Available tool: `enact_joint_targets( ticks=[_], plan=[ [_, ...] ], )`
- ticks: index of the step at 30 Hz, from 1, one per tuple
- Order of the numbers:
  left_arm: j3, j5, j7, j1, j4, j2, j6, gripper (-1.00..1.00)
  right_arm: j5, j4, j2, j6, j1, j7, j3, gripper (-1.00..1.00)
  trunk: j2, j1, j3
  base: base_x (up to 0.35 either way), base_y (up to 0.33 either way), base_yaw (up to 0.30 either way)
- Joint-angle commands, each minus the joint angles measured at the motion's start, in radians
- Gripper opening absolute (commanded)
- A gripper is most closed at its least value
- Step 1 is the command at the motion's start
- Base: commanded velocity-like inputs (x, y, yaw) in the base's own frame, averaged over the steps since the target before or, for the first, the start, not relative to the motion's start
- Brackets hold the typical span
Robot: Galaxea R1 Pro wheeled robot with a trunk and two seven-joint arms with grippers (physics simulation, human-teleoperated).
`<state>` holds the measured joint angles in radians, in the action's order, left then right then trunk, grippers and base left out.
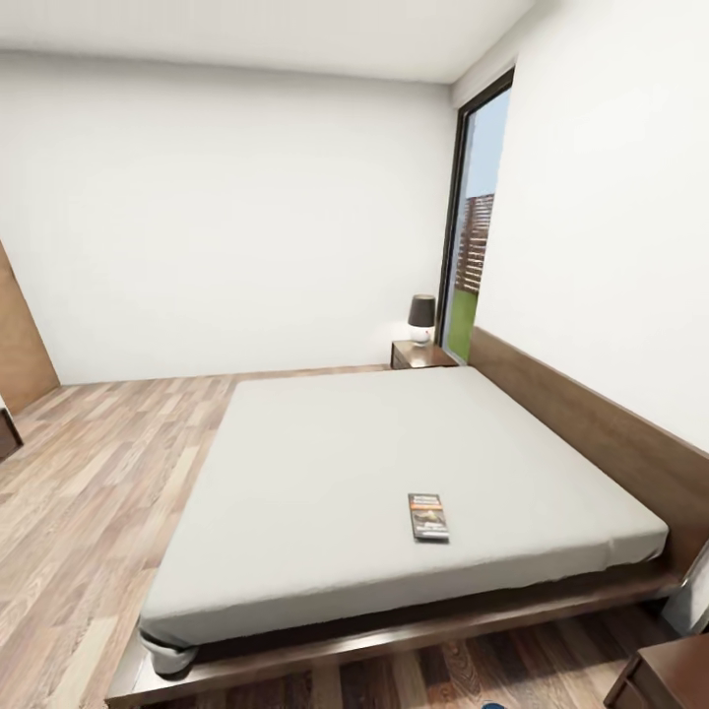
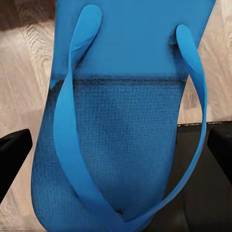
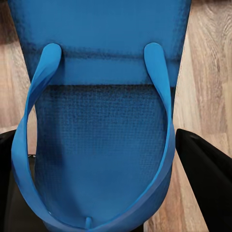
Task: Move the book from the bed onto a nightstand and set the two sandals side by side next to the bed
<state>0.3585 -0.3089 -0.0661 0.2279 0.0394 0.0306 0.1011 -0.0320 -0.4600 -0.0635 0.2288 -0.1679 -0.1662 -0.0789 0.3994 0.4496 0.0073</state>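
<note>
Left sandal (image 2: 116, 130): bright blue flip-flop, close to the left wrist camera; textured footbed, smooth heel end, thin blue toe strap forming a V. Wood-plank floor (image 2: 29, 63) shows behind it.
Left fingers (image 2: 13, 154): dark pads stand on either side of the left sandal's sole, at its edges; whether they press on it cannot be told.
Right sandal (image 3: 104, 125): matching blue flip-flop, close to the right wrist camera, same textured footbed and thin strap.
Right fingers (image 3: 208, 169): dark pads flank the right sandal on both sides; grip cannot be confirmed.
Sandals counted: two, one before each wrist camera. A small blue speck sits at the bottom edge of the head view; too small to identify.
Bed (image 1: 394, 630): large, low, dark-brown frame and headboard, plain pale-grey mattress, seen in the head view.
Book (image 1: 427, 516): one, small thin paperback, dark cover with an orange band at its far end and a picture below; lying flat on the mattress, near the bed's near edge, towards the headboard side.
Far nightstand (image 1: 421, 355): dark reddish-brown, beyond the bed beside the headboard; one lamp (image 1: 421, 319) with a dark shade stands on its surface.
Near nightstand (image 1: 668, 677): corner of a like cabinet at lower right of the head view; nothing visible on the part shown.
Nightstands counted: two.
Window (image 1: 473, 231): one, tall, dark-framed, showing grass and a slatted fence.
Containers: none seen holding anything.
</note>
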Motion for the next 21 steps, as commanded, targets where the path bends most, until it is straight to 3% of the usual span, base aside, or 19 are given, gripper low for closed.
enact_joint_targets(
  ticks=[1, 21],
  plan=[
    [0.008, -0.009, 0.000, 0.001, -0.001, 0.000, 0.003, -1.00, -0.003, -0.002, 0.001, 0.006, 0.000, -0.007, -0.007, -1.00, 0.001, 0.000, 0.000, 0.000, 0.000, 0.278],
    [0.008, -0.009, 0.000, 0.001, -0.001, 0.000, 0.003, -1.00, -0.003, -0.002, 0.001, 0.006, 0.000, -0.007, -0.007, -1.00, 0.001, 0.000, 0.000, -0.056, 0.000, 0.266]
  ],
)
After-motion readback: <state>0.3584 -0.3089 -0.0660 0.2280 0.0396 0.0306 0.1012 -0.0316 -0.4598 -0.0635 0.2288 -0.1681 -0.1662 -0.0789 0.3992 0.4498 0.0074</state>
